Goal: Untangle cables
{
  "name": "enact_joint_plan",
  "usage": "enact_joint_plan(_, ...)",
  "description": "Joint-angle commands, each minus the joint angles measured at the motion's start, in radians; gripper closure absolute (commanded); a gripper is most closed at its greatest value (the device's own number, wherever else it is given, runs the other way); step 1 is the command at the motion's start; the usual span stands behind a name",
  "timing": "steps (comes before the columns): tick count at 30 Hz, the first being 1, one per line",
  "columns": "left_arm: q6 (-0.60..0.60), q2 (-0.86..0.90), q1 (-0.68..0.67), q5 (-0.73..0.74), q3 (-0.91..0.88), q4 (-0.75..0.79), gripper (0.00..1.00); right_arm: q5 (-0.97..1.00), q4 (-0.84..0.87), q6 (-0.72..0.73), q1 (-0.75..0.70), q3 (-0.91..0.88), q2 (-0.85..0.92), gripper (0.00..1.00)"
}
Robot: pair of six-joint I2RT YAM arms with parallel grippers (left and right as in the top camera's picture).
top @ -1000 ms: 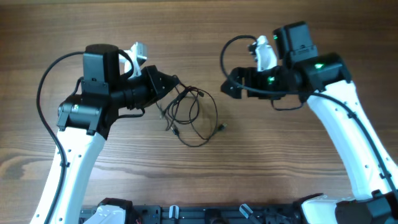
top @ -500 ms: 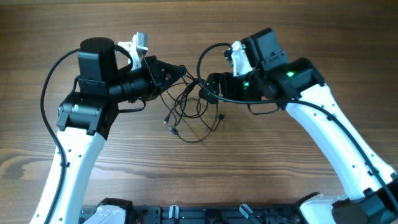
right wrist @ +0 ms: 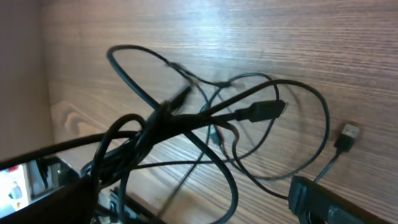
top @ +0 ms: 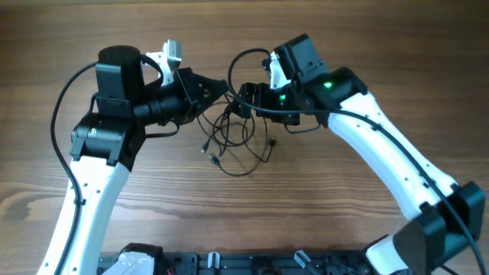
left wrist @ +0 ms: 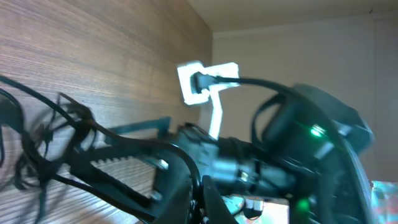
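Wooden worktop [top: 306, 221], bare apart from the work. Left arm [top: 99, 145] reaches in from the left side and right arm [top: 382, 145] from the right; both heads meet near the middle of the far edge. Cables [top: 237, 141] sit at the worktop's centre, a little toward the far edge. Several thin black strands are gathered at the top, and a slack loop falls toward the near edge. Long axis of the bunch runs far to near, with the knot end at the far side. Plug ends point out at the bottom left and right, and one plug [right wrist: 350, 132] lies flat on the wood, clear of the loop. Left gripper [top: 221, 87] is pinched together on the gathered top strands. Right gripper [top: 246, 104] has jaws spread wide, right against the same cluster and holding nothing. Risk: wide jaws may close over several strands at once, so a pull would tighten the knot. A plug could also catch inside a loop, or the whole bunch could slip from the left pinch.
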Motion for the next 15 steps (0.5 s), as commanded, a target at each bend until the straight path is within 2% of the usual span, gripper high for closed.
enact_joint_plan(1,-0.009,-0.018,0.005,0.038,0.014,0.007,0.96,-0.035,0.053,0.035,0.001,-0.003,0.034,0.01)
enact_joint_plan(9,-0.029,-0.018,0.005,0.049,0.014,0.008,0.96,-0.079,0.118,0.065,0.001,-0.003,0.034,0.0)
enact_joint_plan(15,-0.044,-0.018,0.005,0.068,0.014,0.03,0.96,0.042,0.108,0.069,0.005,-0.003,0.043,0.02)
